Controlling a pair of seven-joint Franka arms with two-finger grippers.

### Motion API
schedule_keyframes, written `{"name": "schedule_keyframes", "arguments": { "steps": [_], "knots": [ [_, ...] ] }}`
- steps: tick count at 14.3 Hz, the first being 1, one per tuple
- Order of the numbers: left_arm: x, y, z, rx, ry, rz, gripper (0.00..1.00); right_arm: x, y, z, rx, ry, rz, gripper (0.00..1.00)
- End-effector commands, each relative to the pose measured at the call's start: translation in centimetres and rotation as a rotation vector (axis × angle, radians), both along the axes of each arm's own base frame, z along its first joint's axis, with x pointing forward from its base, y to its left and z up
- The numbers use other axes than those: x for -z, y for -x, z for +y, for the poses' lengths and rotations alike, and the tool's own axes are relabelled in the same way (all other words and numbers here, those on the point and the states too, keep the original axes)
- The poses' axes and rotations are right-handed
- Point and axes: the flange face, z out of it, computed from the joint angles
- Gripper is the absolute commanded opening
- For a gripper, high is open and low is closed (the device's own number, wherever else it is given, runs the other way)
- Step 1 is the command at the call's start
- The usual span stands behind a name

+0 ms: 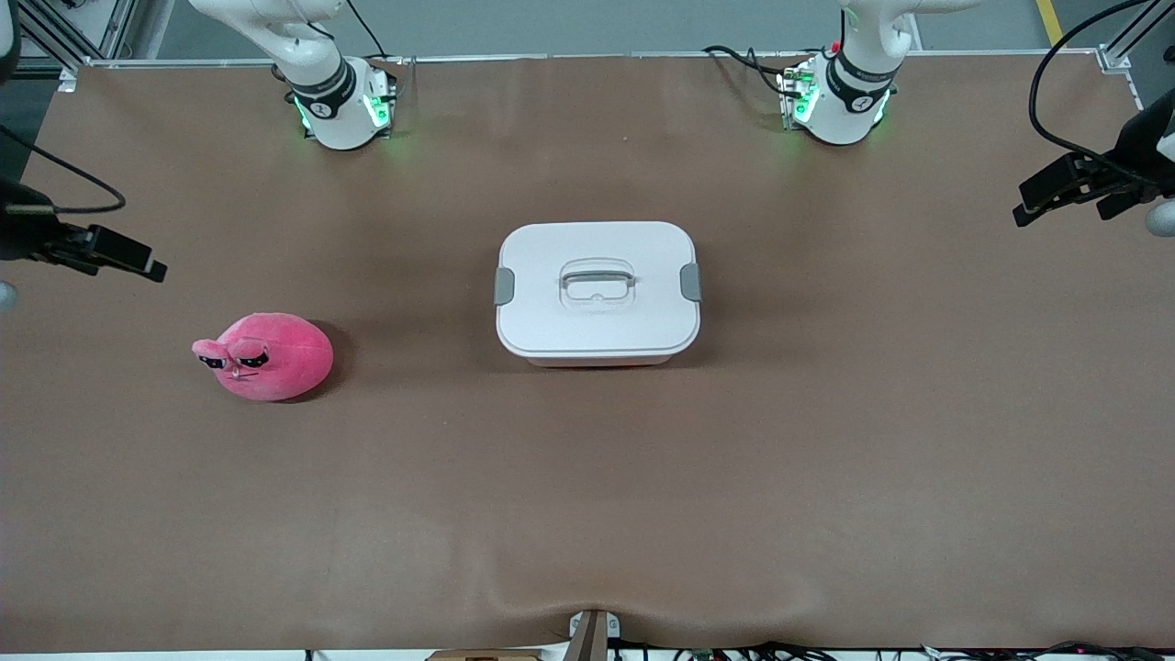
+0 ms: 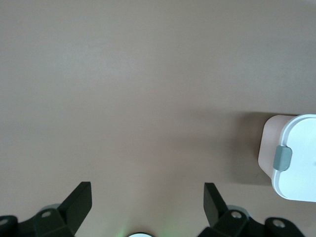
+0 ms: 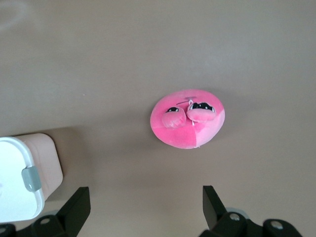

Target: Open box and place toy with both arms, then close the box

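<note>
Front view, brown table [image 1: 587, 514], closed box [image 1: 597, 289], toy [image 1: 266, 356]

A brown mat [image 1: 587, 514] covers the table and ripples at six o'clock of the front view, where a small metal bracket [image 1: 594, 629] sits at its edge. Toward seven o'clock lies what may be cardboard [image 1: 482, 655]. Dark cables [image 1: 826, 650] trail toward five o'clock.

No readable text on the box [image 1: 597, 289], toy [image 1: 266, 356] or table [image 1: 587, 514], arm-base markings perhaps numerals, too small to read
</note>
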Motion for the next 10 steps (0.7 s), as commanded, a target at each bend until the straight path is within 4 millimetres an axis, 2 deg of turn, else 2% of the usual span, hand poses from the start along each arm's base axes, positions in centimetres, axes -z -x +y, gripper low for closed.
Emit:
{"name": "schedule_keyframes", "arguments": {
  "steps": [1,3,7,8,9,10],
  "knots": [
    [-0.3,-0.1,-0.1,-0.005,-0.015,-0.006,1.00,-2.5,1.7,0.7,-0.093,0.053,-0.029,1.00],
    [-0.3,-0.2,-0.1,-0.007,-0.015,-0.006,1.00,-3.3,2.8,0.9,-0.153,0.071,-0.010,1.00],
    [-0.2,-0.3,-0.2,-0.003,-0.007,-0.005,1.00,-3.5,3.0,1.2,-0.156,0.101,0.001,1.00],
    [0.0,-0.4,0.4,-0.014,0.008,-0.004,1.00,-3.5,3.0,1.3,-0.158,0.118,0.003,1.00],
    [1.2,-1.3,1.1,-0.028,0.011,0.019,1.00,-3.5,3.1,1.2,-0.158,0.121,0.006,1.00],
    [1.3,-2.1,1.5,-0.036,0.005,0.014,1.00,-3.4,3.1,1.3,-0.160,0.121,0.008,1.00]
  ]
}}
